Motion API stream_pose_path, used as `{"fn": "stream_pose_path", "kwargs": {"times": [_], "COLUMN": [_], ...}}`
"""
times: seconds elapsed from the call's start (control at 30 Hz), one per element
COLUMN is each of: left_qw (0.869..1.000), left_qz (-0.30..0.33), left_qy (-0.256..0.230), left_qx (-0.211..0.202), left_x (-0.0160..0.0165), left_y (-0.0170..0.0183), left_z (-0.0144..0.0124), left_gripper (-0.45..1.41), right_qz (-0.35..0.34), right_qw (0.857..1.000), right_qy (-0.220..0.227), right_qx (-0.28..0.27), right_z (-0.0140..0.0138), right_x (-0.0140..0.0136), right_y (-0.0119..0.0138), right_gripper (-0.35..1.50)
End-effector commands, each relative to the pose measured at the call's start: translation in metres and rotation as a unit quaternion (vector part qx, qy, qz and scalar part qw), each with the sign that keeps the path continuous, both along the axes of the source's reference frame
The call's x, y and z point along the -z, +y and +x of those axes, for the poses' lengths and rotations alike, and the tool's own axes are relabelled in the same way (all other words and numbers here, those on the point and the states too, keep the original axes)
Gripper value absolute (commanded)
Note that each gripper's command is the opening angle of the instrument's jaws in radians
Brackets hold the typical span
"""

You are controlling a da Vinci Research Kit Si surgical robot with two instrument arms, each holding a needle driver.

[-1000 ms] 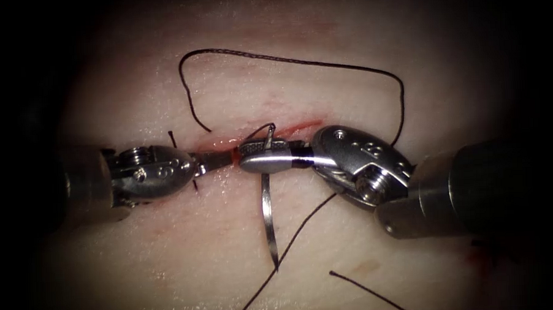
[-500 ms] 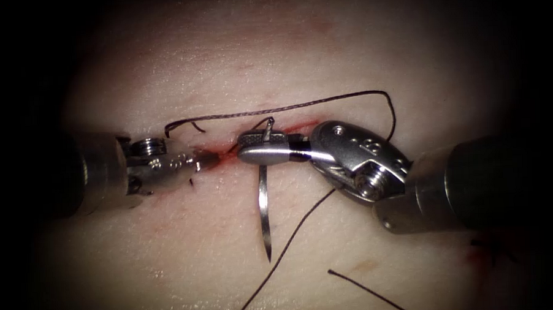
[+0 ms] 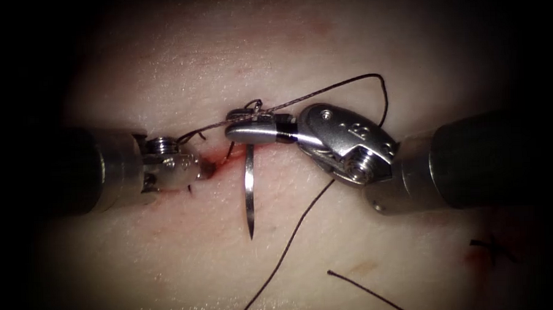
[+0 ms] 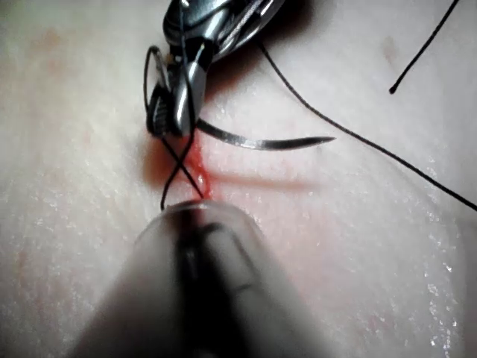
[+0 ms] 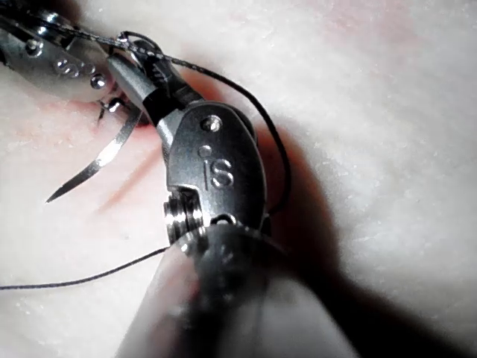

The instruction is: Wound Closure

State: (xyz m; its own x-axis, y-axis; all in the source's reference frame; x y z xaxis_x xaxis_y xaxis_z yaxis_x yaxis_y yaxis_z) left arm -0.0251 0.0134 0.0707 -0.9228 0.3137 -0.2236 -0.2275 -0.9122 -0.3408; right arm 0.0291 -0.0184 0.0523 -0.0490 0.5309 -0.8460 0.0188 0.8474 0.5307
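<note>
endoscope view: the right tool (image 3: 251,132) has its jaws clamped on the needle (image 3: 249,193) near its swaged end, just above the cut (image 3: 218,165). the needle's body hangs below the cut, out of the tissue (image 3: 170,263), its point free. thread (image 3: 323,92) is wrapped around the right tool's jaws and runs taut to the left tool (image 3: 194,167), whose jaws look closed on the thread end just left of the cut's red fluid (image 3: 208,170). risk, as i judge it: the wrap could slide off the jaw tips, or the free needle point could scratch the tissue.

left wrist view: two thread strands cross just over the cut, between the tools; the needle (image 4: 261,142) lies beside the cut.

right wrist view: the right tool (image 5: 141,71) grips the needle (image 5: 100,160), thread looped over it.
</note>
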Motion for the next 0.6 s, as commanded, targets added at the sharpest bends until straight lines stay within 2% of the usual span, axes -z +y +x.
{"fn": "stream_pose_path", "kwargs": {"times": [0.03,0.1,0.17,0.6], "left_qw": [1.000,1.000,1.000,1.000], "left_qz": [0.002,0.012,0.014,0.013], "left_qy": [-0.005,-0.015,-0.020,-0.018], "left_qx": [0.002,0.003,0.001,-0.007], "left_x": [-0.0007,-0.0007,-0.0007,-0.0015], "left_y": [-0.0004,-0.0003,-0.0003,-0.0005], "left_z": [-0.0008,-0.0011,-0.0013,-0.0011], "left_gripper": [-0.03,0.14,0.22,0.51], "right_qz": [-0.013,-0.034,-0.055,-0.116], "right_qw": [1.000,0.999,0.998,0.993], "right_qy": [0.003,0.003,0.001,-0.002], "right_qx": [0.000,-0.004,-0.005,0.002], "right_z": [0.0009,0.0013,0.0017,0.0019], "right_x": [-0.0009,-0.0012,-0.0016,-0.0022], "right_y": [-0.0004,-0.0001,0.0002,0.0005], "right_gripper": [-0.35,-0.35,-0.35,-0.35]}}
